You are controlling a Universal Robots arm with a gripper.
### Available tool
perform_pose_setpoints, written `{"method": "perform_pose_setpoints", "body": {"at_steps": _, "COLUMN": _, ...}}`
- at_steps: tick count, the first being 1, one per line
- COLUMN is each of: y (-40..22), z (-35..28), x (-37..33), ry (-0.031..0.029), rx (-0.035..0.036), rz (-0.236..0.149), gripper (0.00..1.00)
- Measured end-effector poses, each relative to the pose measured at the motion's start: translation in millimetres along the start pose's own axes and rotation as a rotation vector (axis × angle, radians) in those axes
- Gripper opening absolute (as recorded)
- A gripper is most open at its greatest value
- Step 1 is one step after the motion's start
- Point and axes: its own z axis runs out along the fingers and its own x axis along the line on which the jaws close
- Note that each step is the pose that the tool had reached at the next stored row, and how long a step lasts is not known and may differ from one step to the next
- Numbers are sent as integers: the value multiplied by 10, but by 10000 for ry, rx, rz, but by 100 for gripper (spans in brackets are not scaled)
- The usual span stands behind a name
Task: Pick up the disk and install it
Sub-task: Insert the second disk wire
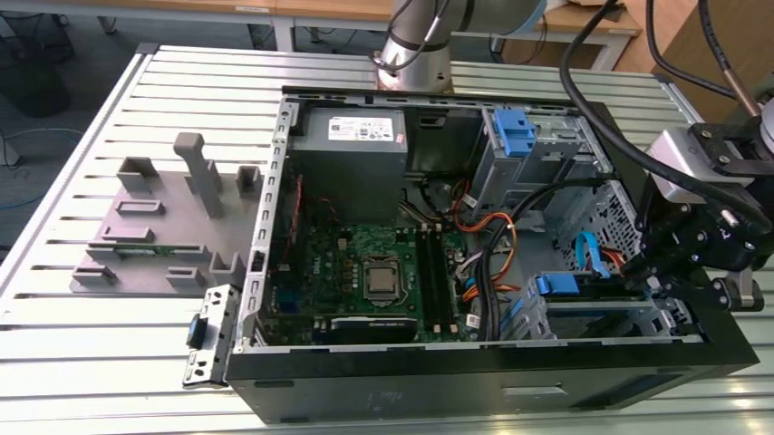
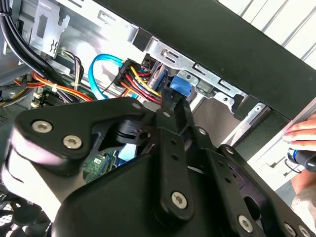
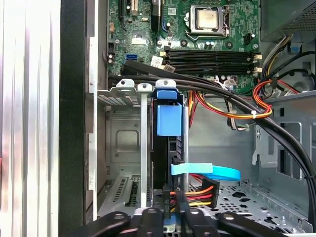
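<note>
The disk (image 3: 163, 148) stands edge-on inside the metal drive cage (image 3: 133, 91) of the open computer case, its blue bracket (image 3: 168, 118) facing the motherboard. In the exterior view the disk's blue bracket (image 1: 559, 284) shows at the cage near the case's front right corner. My gripper (image 3: 175, 210) sits at the disk's rear end, right by the red-yellow-black power plug (image 3: 195, 192) and the light-blue data cable (image 3: 212, 172). Its black fingers (image 2: 170, 106) are shut together and point at the blue bracket (image 2: 180, 88). From outside, the gripper (image 1: 662, 272) hangs over the case's right wall.
Thick black cables (image 3: 237, 101) and orange-yellow wires (image 3: 256, 106) cross above the cage. The grey power-supply box (image 1: 351, 136) and an upright blue latch (image 1: 514, 131) sit at the case's back. A grey fixture (image 1: 158, 217) lies at the exterior view's left. A person's hand (image 2: 302, 132) rests outside the case.
</note>
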Motion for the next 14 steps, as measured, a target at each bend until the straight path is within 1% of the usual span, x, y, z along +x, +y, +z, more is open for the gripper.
{"method": "perform_pose_setpoints", "body": {"at_steps": 1, "y": 0, "z": 0, "x": 0, "ry": 1, "rx": 0, "rz": 0, "gripper": 22}}
{"method": "perform_pose_setpoints", "body": {"at_steps": 2, "y": 0, "z": 0, "x": 0, "ry": 0, "rx": 0, "rz": 0, "gripper": 22}}
{"method": "perform_pose_setpoints", "body": {"at_steps": 3, "y": 0, "z": 1, "x": 0, "ry": 0, "rx": 0, "rz": 0, "gripper": 16}}
{"method": "perform_pose_setpoints", "body": {"at_steps": 8, "y": 0, "z": -2, "x": 0, "ry": -2, "rx": 0, "rz": 0, "gripper": 16}}
{"method": "perform_pose_setpoints", "body": {"at_steps": 12, "y": 1, "z": -45, "x": -4, "ry": -1, "rx": 0, "rz": 0, "gripper": 16}}
{"method": "perform_pose_setpoints", "body": {"at_steps": 14, "y": 3, "z": -47, "x": -14, "ry": -3, "rx": 2, "rz": -1, "gripper": 16}}
